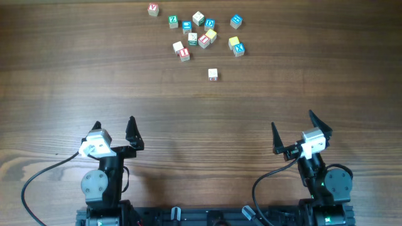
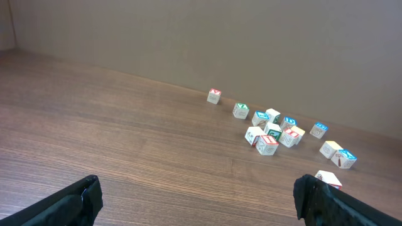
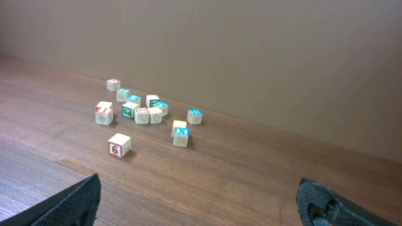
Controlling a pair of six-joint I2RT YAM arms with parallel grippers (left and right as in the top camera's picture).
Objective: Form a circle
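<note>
well back: left arm (image 1: 102, 177), right arm (image 1: 325, 174), jaws wide apart, apparently clear of cubes (image 1: 204, 39)

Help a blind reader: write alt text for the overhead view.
Small letter cubes lie scattered, not in a circle, at the far middle of a wooden table, one lone cube nearer the arms. The left end effector and right end effector sit open and empty at the near edge.

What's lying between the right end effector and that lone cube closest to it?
Only bare tabletop; the overhead view shows nothing between the right end effector and the lone cube.
</note>
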